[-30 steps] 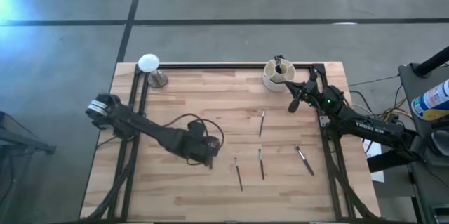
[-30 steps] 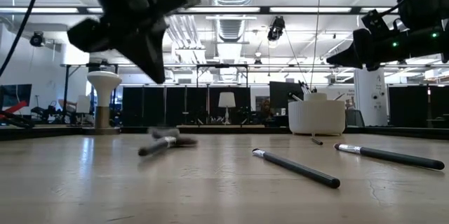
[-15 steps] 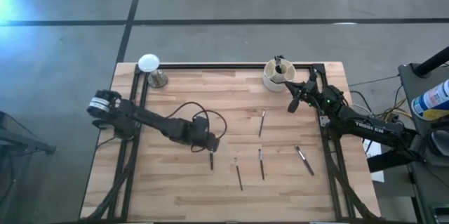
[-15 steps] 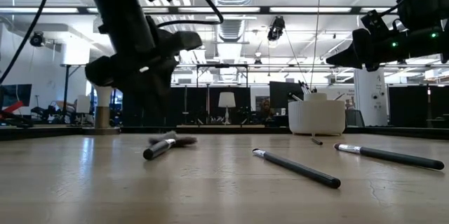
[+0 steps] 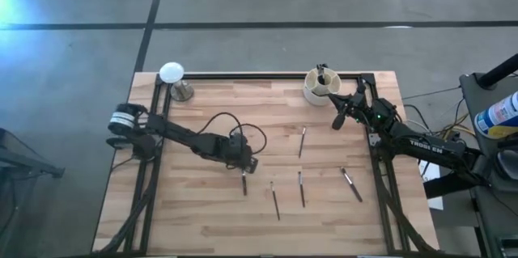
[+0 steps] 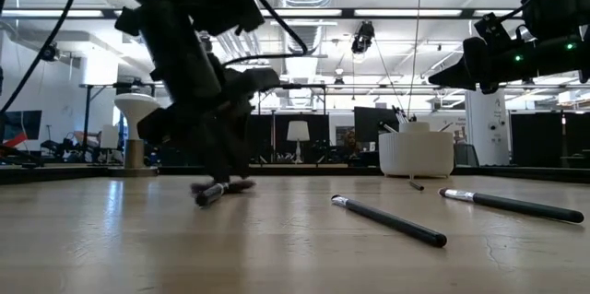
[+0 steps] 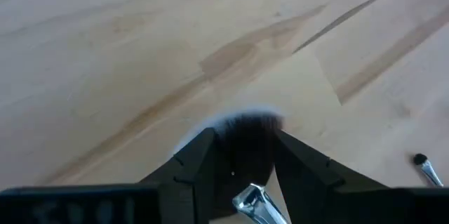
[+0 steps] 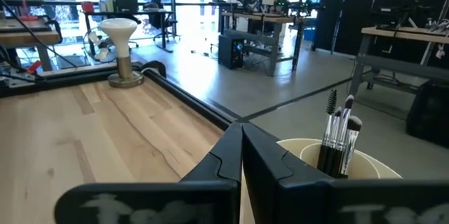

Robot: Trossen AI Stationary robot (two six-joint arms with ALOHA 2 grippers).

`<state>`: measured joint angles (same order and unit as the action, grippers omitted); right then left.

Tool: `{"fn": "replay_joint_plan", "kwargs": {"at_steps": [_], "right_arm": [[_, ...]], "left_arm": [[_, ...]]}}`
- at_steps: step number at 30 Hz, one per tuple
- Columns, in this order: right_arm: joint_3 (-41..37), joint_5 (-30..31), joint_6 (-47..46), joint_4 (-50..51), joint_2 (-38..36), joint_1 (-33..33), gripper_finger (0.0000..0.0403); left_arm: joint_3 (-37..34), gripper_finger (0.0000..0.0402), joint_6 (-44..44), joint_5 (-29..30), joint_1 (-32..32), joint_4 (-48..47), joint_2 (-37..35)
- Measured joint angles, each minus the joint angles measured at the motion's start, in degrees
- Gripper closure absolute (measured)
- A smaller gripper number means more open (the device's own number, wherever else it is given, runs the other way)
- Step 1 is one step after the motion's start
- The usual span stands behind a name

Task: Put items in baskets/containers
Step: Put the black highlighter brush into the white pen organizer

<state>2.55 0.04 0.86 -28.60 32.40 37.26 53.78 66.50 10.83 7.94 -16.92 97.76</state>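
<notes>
A brush with a fluffy dark head (image 5: 244, 183) lies flat on the wooden table (image 5: 202, 217). My left gripper (image 7: 243, 136) is open and points down at it, low over the table (image 6: 221, 176). One finger stands on each side of the head (image 7: 245, 120), and the silver ferrule (image 7: 255, 199) shows between them. The cream cup (image 5: 319, 86) stands at the far right with several brushes (image 8: 337, 129) upright inside. My right gripper (image 5: 338, 117) hovers shut just beside it, holding nothing. My left gripper comes at the brush from above, slanting, with its open fingers (image 7: 200, 155) on either side of the fluffy head. I cannot tell whether the fingers touch the bristles. The brush lies on the table.
Several thin brushes lie loose right of centre: one (image 5: 303, 141), one (image 5: 275, 201), one (image 5: 301, 189) and one (image 5: 350, 183). A white disc on a metal stand (image 5: 173, 76) is at the far left corner. A black frame (image 5: 243, 75) edges the table.
My left gripper has come down from well above the table to the fluffy brush, reaching a little toward the far right. Its fingers, which met in a single tip a second ago, now stand apart around the head. The right arm has kept still.
</notes>
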Motion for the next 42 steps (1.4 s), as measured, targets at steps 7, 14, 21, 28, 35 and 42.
{"fn": "replay_joint_plan", "kwargs": {"at_steps": [7,14,21,28,35,42], "right_arm": [[0.00,0.02,-0.61,-0.35,0.00,-0.01,0.0394],[0.00,-0.01,-0.68,-0.46,-0.02,0.00,0.0394],[0.00,-0.03,-0.95,-0.57,-0.02,0.00,0.0394],[0.00,-0.04,-1.07,-0.55,-0.02,0.00,0.0394],[0.00,-0.05,-1.07,-0.52,-0.02,0.00,0.0394],[0.00,-0.05,-1.08,-0.51,-0.02,0.00,0.0394]], "left_arm": [[0.07,0.0266,-0.86,-0.69,0.54,-2.65,-0.04],[3.74,0.0266,-4.72,0.78,0.58,-8.27,-2.56],[6.23,0.0266,-4.09,1.13,0.66,-17.92,-2.87],[2.14,0.0266,-1.00,0.06,0.71,-13.92,-2.87],[-2.27,0.0266,-0.49,-3.80,0.71,-6.42,-2.87],[-4.52,0.0336,1.05,-3.41,0.89,-4.99,-3.05]]}}
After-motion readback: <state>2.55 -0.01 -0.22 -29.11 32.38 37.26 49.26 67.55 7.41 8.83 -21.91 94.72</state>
